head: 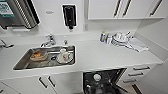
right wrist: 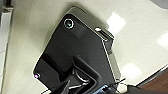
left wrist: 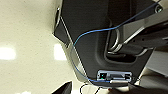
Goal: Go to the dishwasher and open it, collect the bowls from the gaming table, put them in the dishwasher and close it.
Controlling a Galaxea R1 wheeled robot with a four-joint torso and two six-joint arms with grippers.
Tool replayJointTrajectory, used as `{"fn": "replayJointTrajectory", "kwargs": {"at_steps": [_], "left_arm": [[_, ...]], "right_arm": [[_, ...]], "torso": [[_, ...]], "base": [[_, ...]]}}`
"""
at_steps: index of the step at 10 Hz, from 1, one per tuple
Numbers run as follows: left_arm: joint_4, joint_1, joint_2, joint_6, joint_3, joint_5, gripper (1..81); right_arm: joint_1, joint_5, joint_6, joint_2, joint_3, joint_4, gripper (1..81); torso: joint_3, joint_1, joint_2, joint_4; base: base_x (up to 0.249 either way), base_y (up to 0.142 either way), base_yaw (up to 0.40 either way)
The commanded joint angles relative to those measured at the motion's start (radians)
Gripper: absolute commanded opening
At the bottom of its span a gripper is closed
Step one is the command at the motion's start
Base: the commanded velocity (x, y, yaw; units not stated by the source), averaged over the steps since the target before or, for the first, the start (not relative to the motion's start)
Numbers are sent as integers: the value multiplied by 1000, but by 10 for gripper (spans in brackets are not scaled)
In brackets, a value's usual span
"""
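From the head view, the dishwasher [head: 105, 81] sits under the front edge of the white worktop [head: 100, 56], toward its right half, with its door already swung down and the dark inside and racks exposed. It lies straight ahead and below the camera, a little right of centre, so by my reading the right arm would be the nearer one. Its opening runs along the worktop's front edge. A stainless sink [head: 23, 61] is set into the left part of the worktop, holding an orange-toned dish [head: 37, 55] and a white cup [head: 64, 55]; whether that dish is one of the bowls I cannot tell. A chrome tap [head: 50, 40] stands at the sink's back edge. Near the back right corner lies a heap of white crockery [head: 120, 38] on a cloth. White cabinet doors with dark bar handles flank the dishwasher.

The left wrist view shows pale speckled floor [left wrist: 25, 37], glossy with light patches; that claw's opening cannot be told.

The right wrist view shows the same shiny floor [right wrist: 140, 40]; again the claw's opening cannot be told.
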Motion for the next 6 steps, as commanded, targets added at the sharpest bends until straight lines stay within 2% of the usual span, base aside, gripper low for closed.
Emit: {"fn": "replayJointTrajectory", "kwargs": {"at_steps": [1,2,3,4,6], "left_arm": [[0,33,-36,-54,34,38,811],[5,31,-34,-54,34,38,811],[10,32,-33,-52,33,39,811],[10,32,-33,-52,29,39,811],[11,33,-31,-52,28,39,811]], "right_arm": [[61,-67,6,-32,-5,107,811],[67,-55,6,-17,-11,118,811],[64,7,5,8,-33,120,811],[61,39,5,31,-64,120,811],[60,71,6,75,-129,132,811]], "torso": [[0,62,-97,0],[0,85,-132,0],[0,108,-169,0],[0,130,-205,0],[1,175,-277,0]], "base": [[0,0,0],[0,0,0],[0,0,0],[0,0,0],[0,0,0]]}}
